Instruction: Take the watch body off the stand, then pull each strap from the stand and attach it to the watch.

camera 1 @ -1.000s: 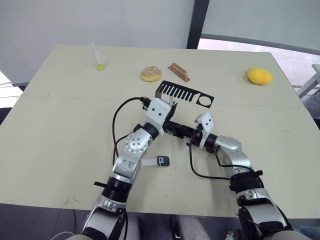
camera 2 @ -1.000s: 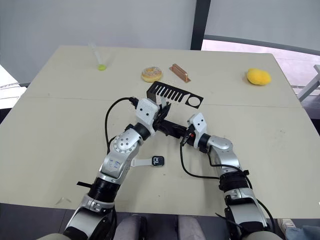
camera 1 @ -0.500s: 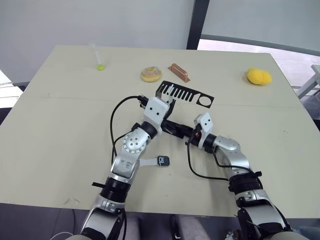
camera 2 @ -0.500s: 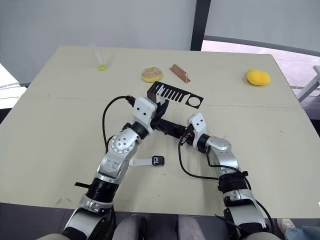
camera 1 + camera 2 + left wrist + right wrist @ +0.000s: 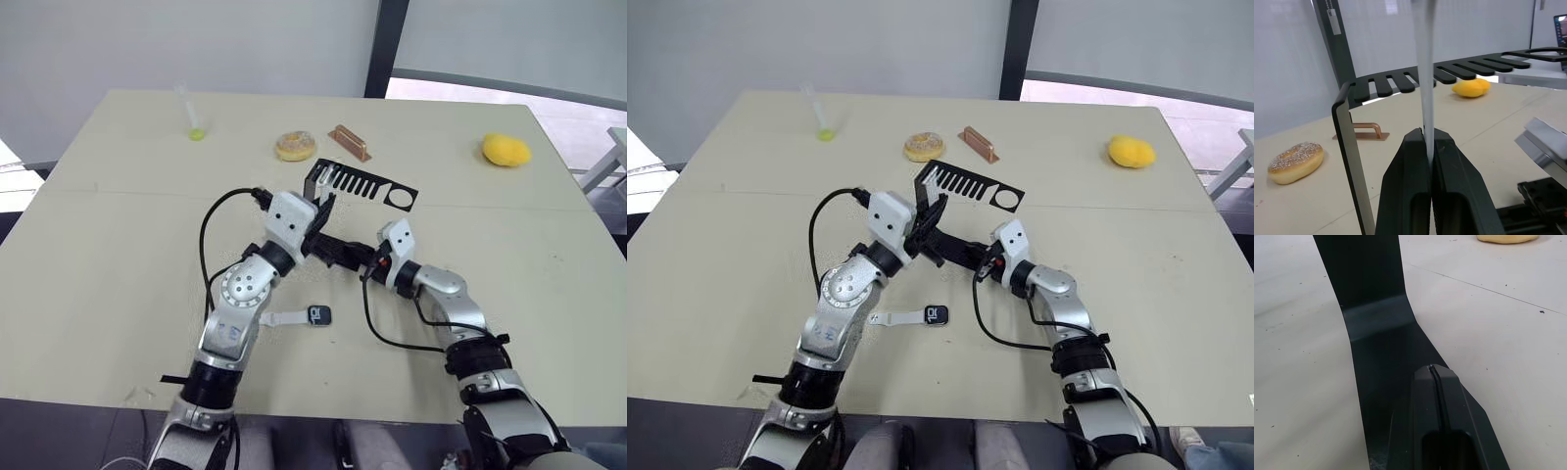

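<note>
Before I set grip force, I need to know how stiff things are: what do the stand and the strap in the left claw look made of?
Stand: thin black sheet metal, by its look; semi-gloss finish, crisp bend, cut slots, thin edge catching light. Strap: pale, slightly translucent, probably soft rubber or silicone; a thin strip pinched in the left claw.

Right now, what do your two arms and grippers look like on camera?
Both arms are silver-grey metal with black joint bands and round silver joint caps. Each wrist carries a white boxy camera housing with a looping black cable. The left gripper and right gripper each have two matte black, tapered fingers. No markings are legible.
</note>
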